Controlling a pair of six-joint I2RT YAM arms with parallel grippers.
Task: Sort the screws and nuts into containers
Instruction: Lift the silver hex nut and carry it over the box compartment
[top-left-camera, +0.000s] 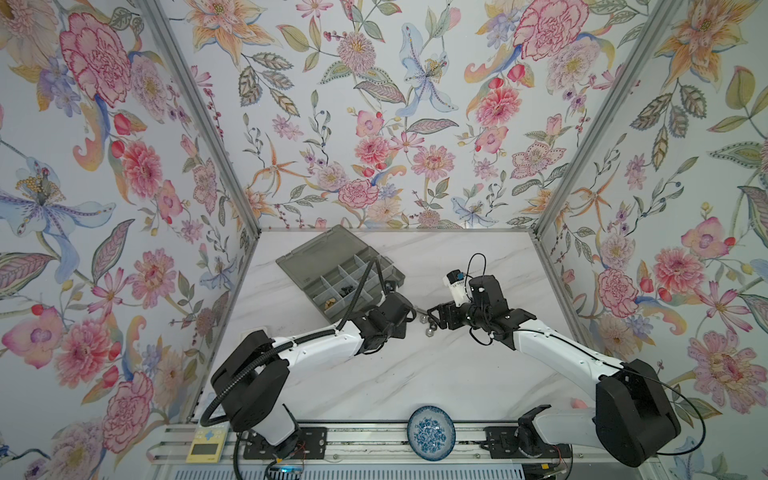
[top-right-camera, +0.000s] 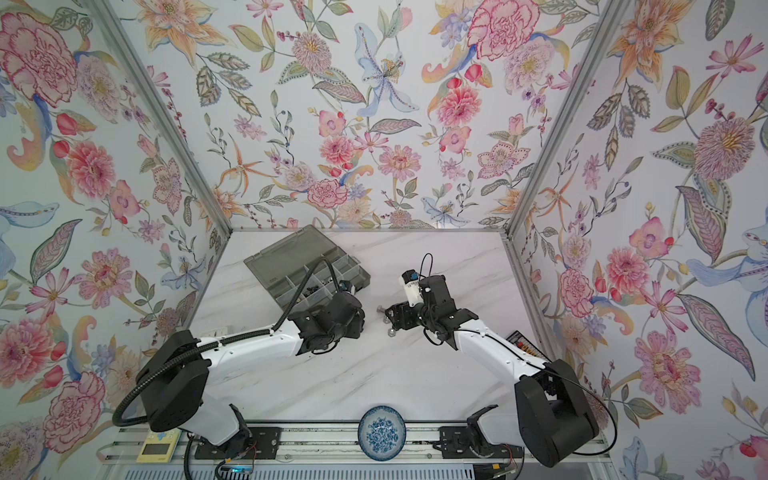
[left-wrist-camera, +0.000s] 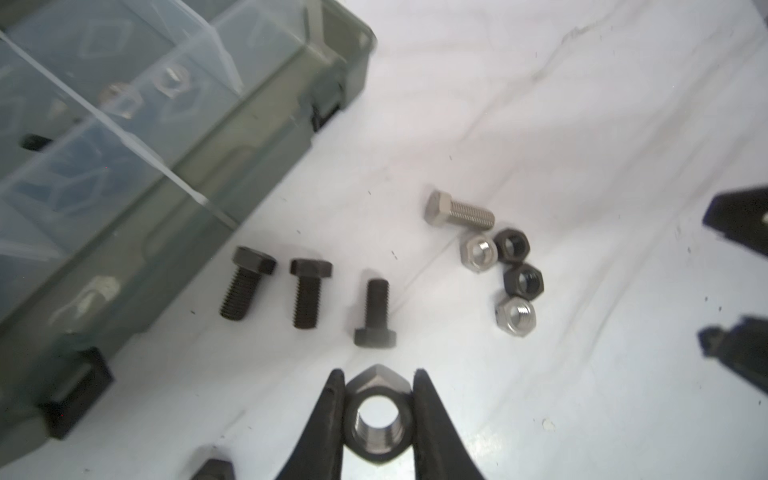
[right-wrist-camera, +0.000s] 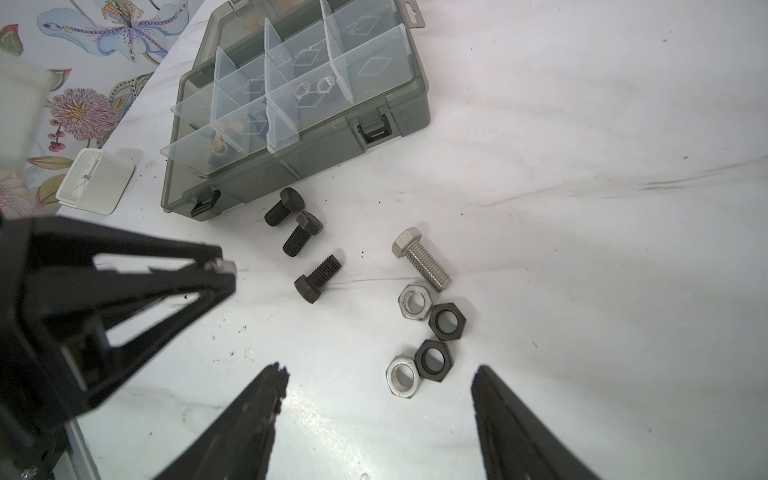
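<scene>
My left gripper (left-wrist-camera: 379, 374) is shut on a silver hex nut (left-wrist-camera: 376, 432), held a little above the white table. Ahead of it lie three black screws (left-wrist-camera: 309, 291) and one silver screw (left-wrist-camera: 459, 212). Two silver and two black nuts (left-wrist-camera: 516, 315) cluster beside them. My right gripper (right-wrist-camera: 378, 370) stands open just short of that nut cluster (right-wrist-camera: 434, 359), touching nothing. The grey organizer box (right-wrist-camera: 328, 141) sits open behind the screws. Its containers hold two silver nuts (right-wrist-camera: 311, 88), brass-coloured wing nuts (right-wrist-camera: 218, 145) and dark parts.
A blue-and-white dish (top-left-camera: 431, 432) rests on the front rail between the arm bases. A small white box (right-wrist-camera: 97, 187) lies left of the organizer by the wall. A yellow device (top-left-camera: 203, 444) sits at the front left. In both top views the two wrists nearly meet mid-table.
</scene>
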